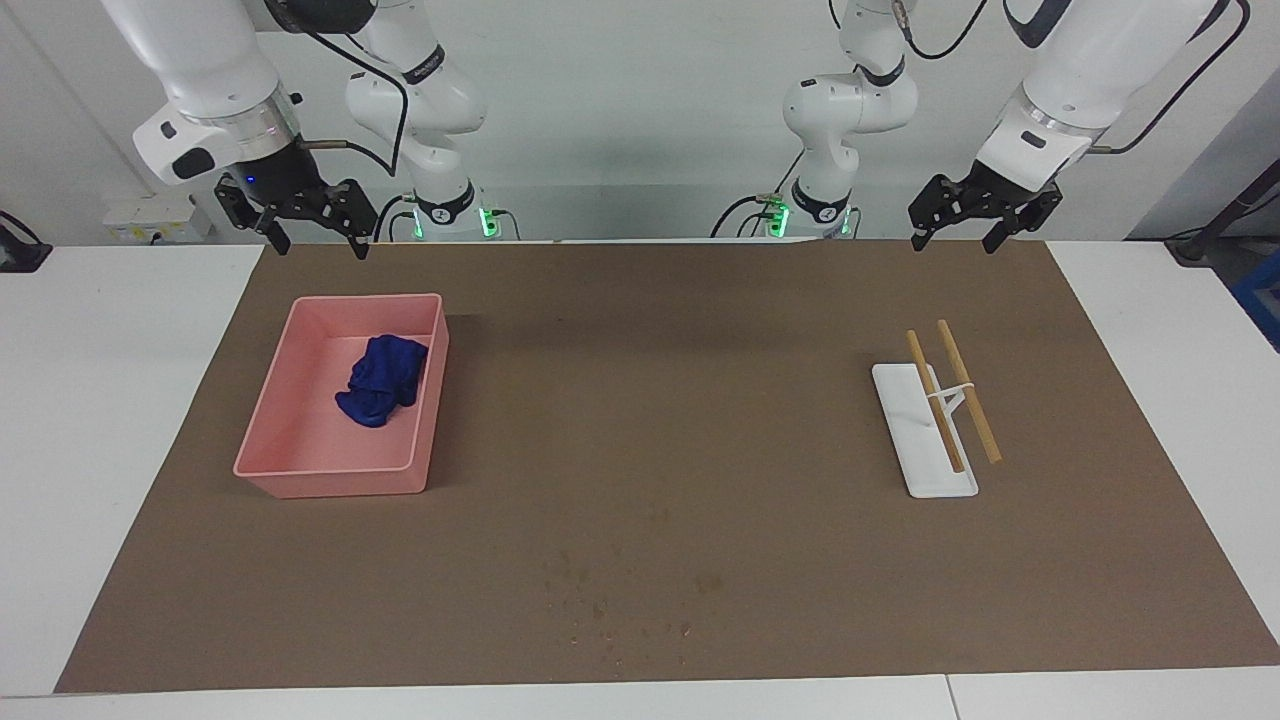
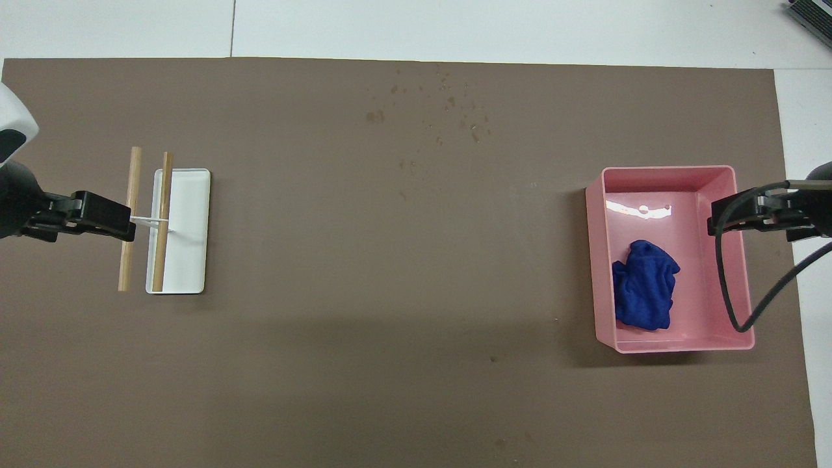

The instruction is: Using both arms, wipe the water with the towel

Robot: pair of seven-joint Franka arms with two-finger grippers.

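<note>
1. Brown paper mat (image 1: 640,420) is spread over the white table (image 1: 110,420); no brand, label or readable writing is seen on any thing.
2. A blue towel (image 1: 384,393) is found crumpled in a pink bin (image 1: 300,470) toward the right arm's end of the table. It is bunched in the part of the bin nearer to the robots, and its longer side runs roughly from the robots outward – the same way as the bin's long axis.
3. The water (image 1: 610,595) is seen as faint dark spots scattered on the mat, farther from the robots than the bin, about midway between the two ends of the table.
4. A white rack (image 1: 925,432) carrying two wooden rods (image 1: 968,392) is placed toward the left arm's end; the rods are laid side by side and point outward from the robots.
5. The right gripper (image 1: 315,237) is held up in the air over the mat's edge close to the bin, with its fingers spread apart and nothing between them.
6. The left gripper (image 1: 955,238) is held in the air over the mat's edge on the rack's side – its fingers are also spread and nothing is pinched.
</note>
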